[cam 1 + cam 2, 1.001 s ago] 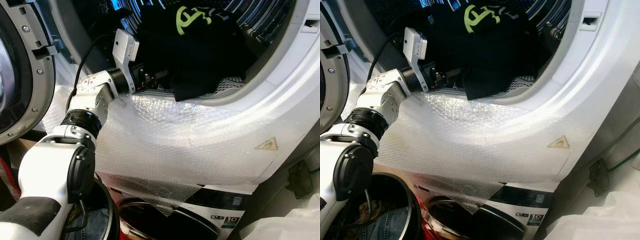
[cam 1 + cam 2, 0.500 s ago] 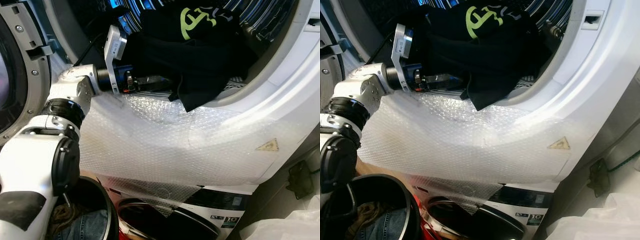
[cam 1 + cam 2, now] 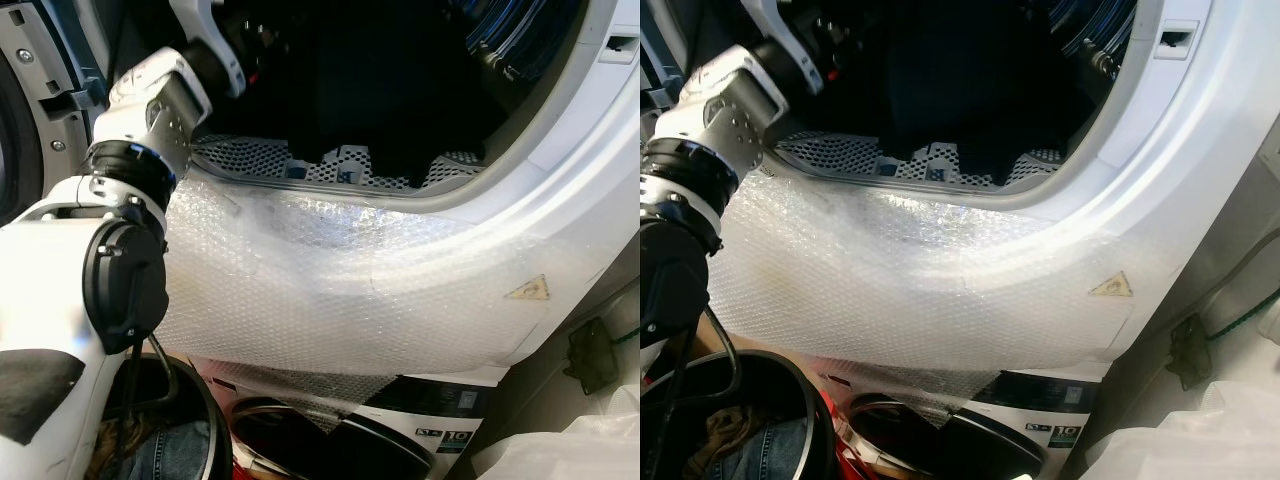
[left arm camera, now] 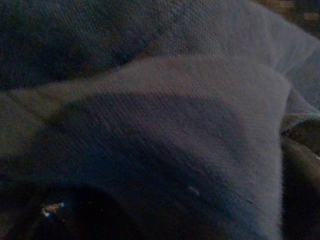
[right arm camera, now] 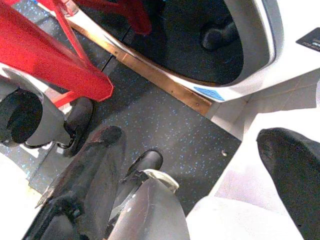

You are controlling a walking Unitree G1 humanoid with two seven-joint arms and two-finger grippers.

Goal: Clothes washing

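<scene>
Left arm reaches into the dryer drum among dark clothes; its grip cannot be told. Right gripper hangs open over the floor.

The left arm is built of silver-white shells joined by black ribbed rings, with a round black cap on the broad joint nearer the body and small dark screws set in the forearm casing. A thin black cable hangs in a loop beneath that joint. The right gripper has two long, matt black fingers with rounded tips.
</scene>
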